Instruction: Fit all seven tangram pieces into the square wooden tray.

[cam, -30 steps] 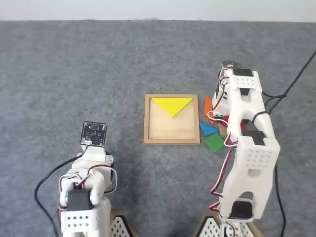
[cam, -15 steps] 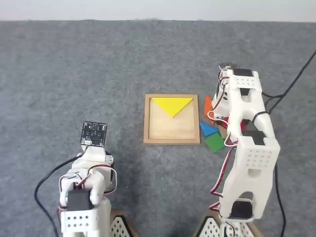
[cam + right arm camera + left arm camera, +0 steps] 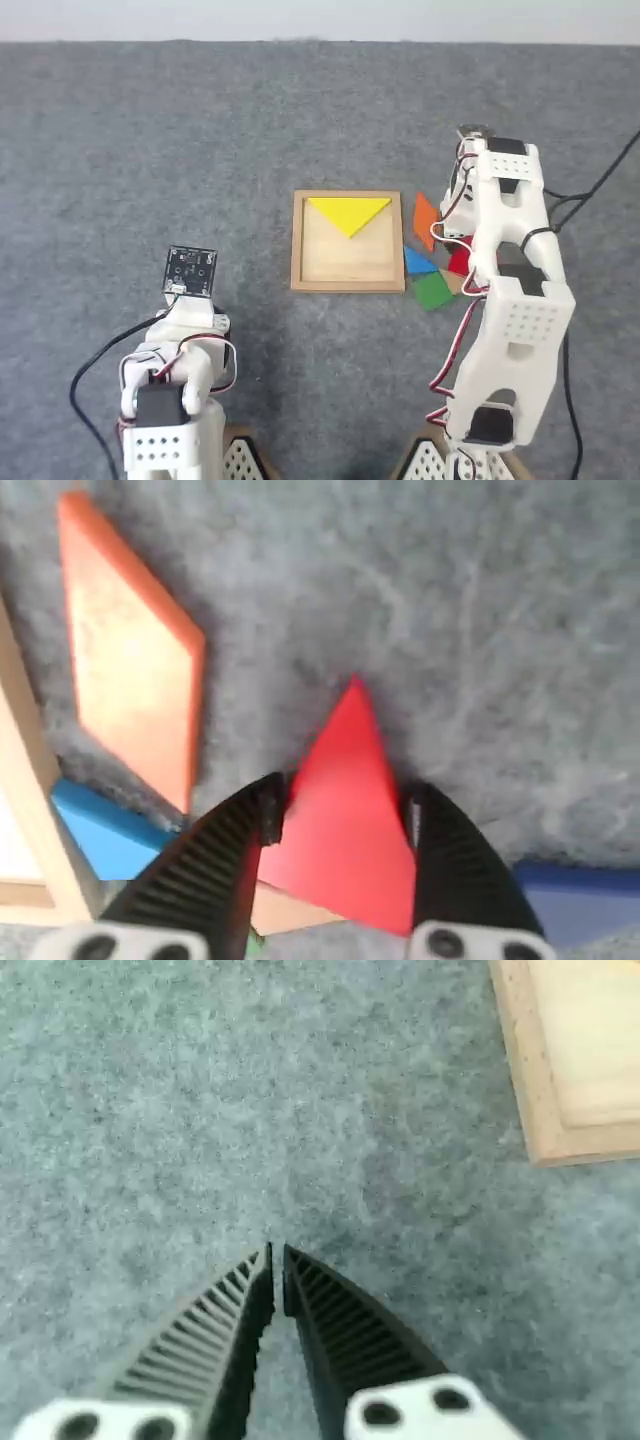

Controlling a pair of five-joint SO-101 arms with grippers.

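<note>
Seen from above, a square wooden tray (image 3: 347, 284) lies at the middle of a grey, felt-like surface (image 3: 150, 130), with a yellow triangle (image 3: 348, 213) fitted against its far edge and the rest of its floor bare. Just beside the tray's right edge is a cluster of loose pieces: an orange parallelogram (image 3: 425, 218), a light blue piece (image 3: 420, 261), a green piece (image 3: 433, 290) and a red triangle (image 3: 459, 260). The right arm (image 3: 510, 300) reaches over this cluster, and the left arm (image 3: 175, 390) sits well apart, near the front left. From the left wrist, that arm's jaws are together, tips almost touching, above bare surface with a corner of the tray (image 3: 540, 1090) nearby. From the right wrist, that arm's jaws are spread apart, one on each side of the red triangle (image 3: 345, 800), close against its slanted edges. The orange parallelogram (image 3: 130, 660), the light blue piece (image 3: 100, 830) and a dark blue piece (image 3: 580, 900) lie around it. The red triangle looks thin, rigid and light, with smooth painted sides. A grip across its tapering edges could squeeze it out toward the point, so holding it low and near the wider end seems safest.
</note>
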